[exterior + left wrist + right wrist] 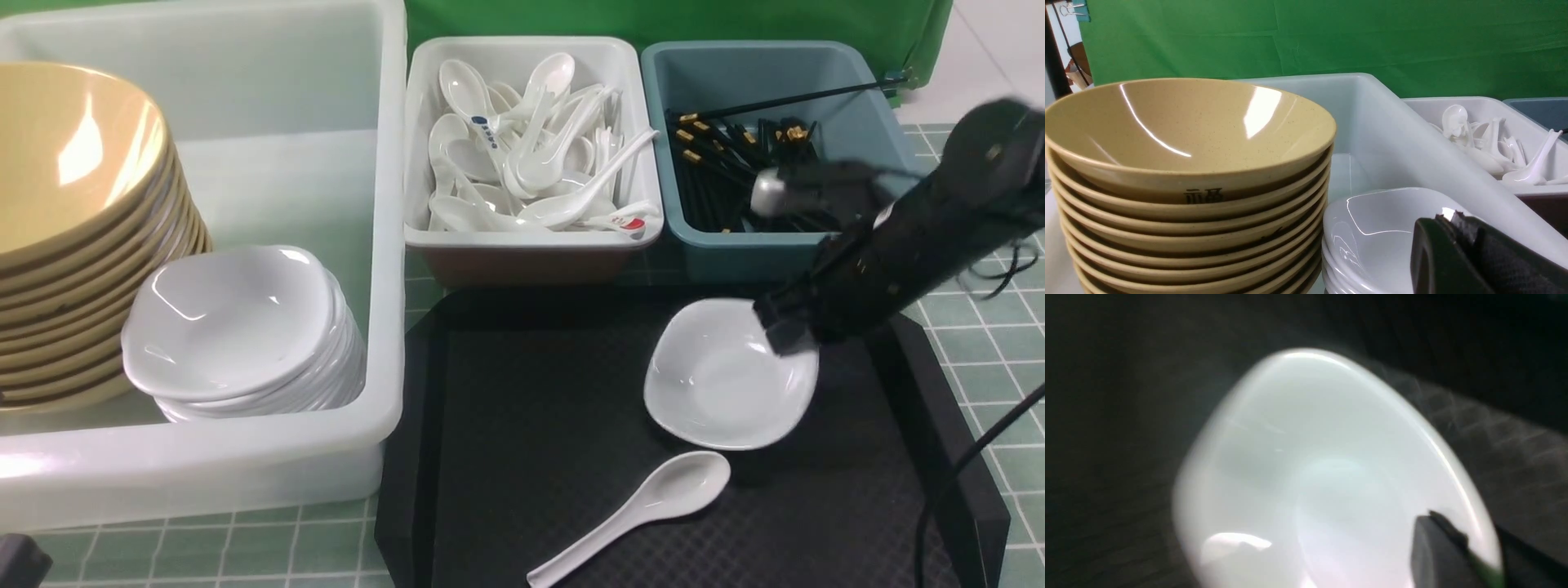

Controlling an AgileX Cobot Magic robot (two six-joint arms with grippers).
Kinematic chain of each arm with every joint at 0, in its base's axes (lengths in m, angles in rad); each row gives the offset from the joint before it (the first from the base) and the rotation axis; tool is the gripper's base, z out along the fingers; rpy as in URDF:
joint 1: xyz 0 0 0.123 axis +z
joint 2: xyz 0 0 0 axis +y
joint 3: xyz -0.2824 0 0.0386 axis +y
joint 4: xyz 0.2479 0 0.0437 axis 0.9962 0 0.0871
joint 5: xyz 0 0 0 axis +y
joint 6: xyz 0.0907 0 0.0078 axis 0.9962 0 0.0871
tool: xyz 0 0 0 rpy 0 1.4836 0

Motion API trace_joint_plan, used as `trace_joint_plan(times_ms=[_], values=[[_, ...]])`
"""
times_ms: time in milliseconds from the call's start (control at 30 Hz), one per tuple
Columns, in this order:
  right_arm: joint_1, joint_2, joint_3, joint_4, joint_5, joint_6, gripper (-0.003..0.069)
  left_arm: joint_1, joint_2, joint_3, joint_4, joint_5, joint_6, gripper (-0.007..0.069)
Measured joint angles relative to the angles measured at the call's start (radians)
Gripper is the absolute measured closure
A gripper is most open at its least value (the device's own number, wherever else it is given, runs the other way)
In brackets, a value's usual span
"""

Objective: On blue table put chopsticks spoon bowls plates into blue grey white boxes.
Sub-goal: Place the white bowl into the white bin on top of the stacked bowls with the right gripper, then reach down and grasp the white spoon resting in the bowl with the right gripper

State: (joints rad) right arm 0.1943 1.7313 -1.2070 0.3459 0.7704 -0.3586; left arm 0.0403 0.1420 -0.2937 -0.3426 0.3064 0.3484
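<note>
The right jaws are clamped on the rim of a small white plate [718,384]: the blurred right wrist view shows one dark finger [1433,551] inside the dish [1310,477] and the other outside its edge. The plate is on the right part of a black tray [531,408], though I cannot tell whether it lies flat or is tipped up. Just beside it, nearer the robot, a white spoon [645,502] lies on the tray with its handle pointing toward the robot's left. Beyond the tray stand a white box [531,237] heaped with spoons [531,155] and, to its right, a blue-grey box [865,122] holding black chopsticks [718,171], one of them propped across its far corner. The left jaws are shut, their dark fingers [1453,257] showing in front of a stack of plates [1384,228]. That stack [237,327] sits inside the large translucent white box [286,82] next to a taller stack of tan bowls [73,204]. All of it stands on the blue-green gridded desk [245,547].
</note>
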Motion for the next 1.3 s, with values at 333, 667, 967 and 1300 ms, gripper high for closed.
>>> trace_joint_plan(times_ms=[333, 667, 967, 1300], values=[[0.342, -0.130, -0.162, 0.402, -0.219, -0.244, 0.0585, 0.000, 0.000, 0.000, 0.000, -0.002, 0.000, 0.0623], [0.641, 0.190, -0.357, 0.543, -0.542, -0.431, 0.0508, 0.000, 0.000, 0.000, -0.001, -0.002, 0.000, 0.0623], [0.567, 0.134, -0.379, 0.400, -0.365, -0.413, 0.0171, 0.000, 0.000, 0.000, -0.002, -0.001, 0.000, 0.0623], [0.327, 0.016, -0.168, -0.184, 0.279, -0.005, 0.0137, 0.000, 0.000, 0.000, -0.002, -0.002, 0.000, 0.0623]])
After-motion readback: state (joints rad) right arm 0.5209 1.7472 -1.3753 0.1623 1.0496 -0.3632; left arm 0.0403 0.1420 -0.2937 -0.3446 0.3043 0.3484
